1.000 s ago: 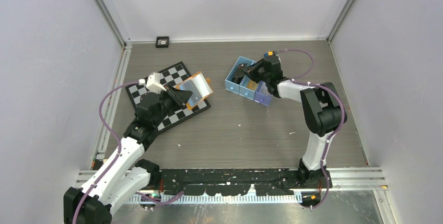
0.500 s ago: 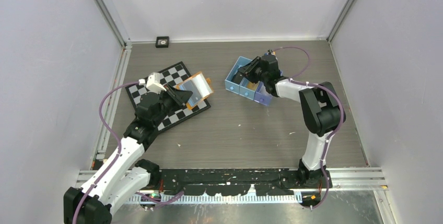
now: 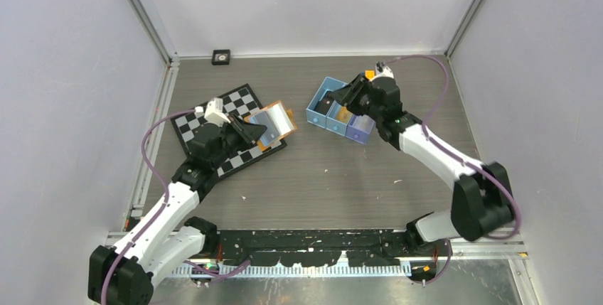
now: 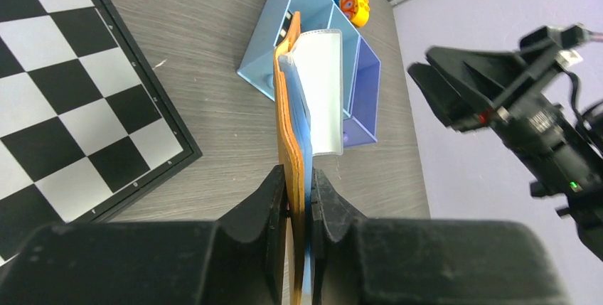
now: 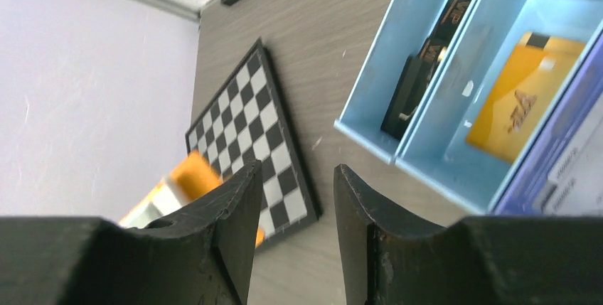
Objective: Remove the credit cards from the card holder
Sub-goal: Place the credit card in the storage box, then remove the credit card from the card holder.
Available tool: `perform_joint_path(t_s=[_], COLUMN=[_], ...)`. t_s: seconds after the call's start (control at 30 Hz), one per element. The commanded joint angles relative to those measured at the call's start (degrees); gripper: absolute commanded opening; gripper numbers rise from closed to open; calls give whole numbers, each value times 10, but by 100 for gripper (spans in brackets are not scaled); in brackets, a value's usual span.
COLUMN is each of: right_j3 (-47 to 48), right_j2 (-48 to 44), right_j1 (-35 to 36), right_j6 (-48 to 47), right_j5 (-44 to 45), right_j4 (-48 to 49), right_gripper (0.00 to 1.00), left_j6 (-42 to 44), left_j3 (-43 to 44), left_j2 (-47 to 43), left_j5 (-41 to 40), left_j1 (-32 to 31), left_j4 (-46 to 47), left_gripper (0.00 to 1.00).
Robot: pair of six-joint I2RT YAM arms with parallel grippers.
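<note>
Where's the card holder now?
Top view, left side: the card holder is clamped in the left jaws over the checkerboard's right edge, left of the blue tray.

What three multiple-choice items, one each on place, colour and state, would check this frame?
1. Which compartment of the blue three-compartment plastic tray holds the flat orange-yellow card? A) the middle one; B) the pale end one; C) the darker end one.
2. What colour is the outer cover of the folding card holder? A) green; B) orange; C) black.
3. How is the right gripper? A) shut on a card; B) open, empty; C) shut on the holder.
Answers: A, it lies between the other two compartments; B, orange shows where the left gripper clamps it; B, a bare gap between its fingers.
</note>
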Motion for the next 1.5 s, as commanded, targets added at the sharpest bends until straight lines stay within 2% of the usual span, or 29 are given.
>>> perform_joint_path(t_s=[0.0,0.23,0.33,0.47,0.6,0.67,1.13,1.3,1.47], right_j3=[-73,-215,-222,-231,-227,-214,-170,-163,-153], right_j2=[-120,-245,-267,-287,-279,-262,-228,-237,-257], right_j1=[27,30,32,46,67,78,160,189,201], right_j6=[-52,-62,-75,-85,-94,-99,-150,-176,-187], right_j5=[18,-63,-86,-92,-97,-96,-42,-1,43], right_j4=[-48,51,65,80,84,72,22,3,-28], right_gripper=[47,45,47,62,77,79,80,72,72], left_j6=[-16,-26,-27,-34,-35,-35,-24,-20,-15], left_j3=[5,21,43,72,79,83,101,105,108], left_j2=[20,118,171,232,259,263,275,284,283], left_j5=[40,152,220,282,296,300,302,296,283], left_j1=[2,2,1,-1,-8,-10,-39,-49,-49], left_j4=[68,161,192,221,233,233,221,217,199], left_gripper=[0,0,0,0,0,0,1,1,1])
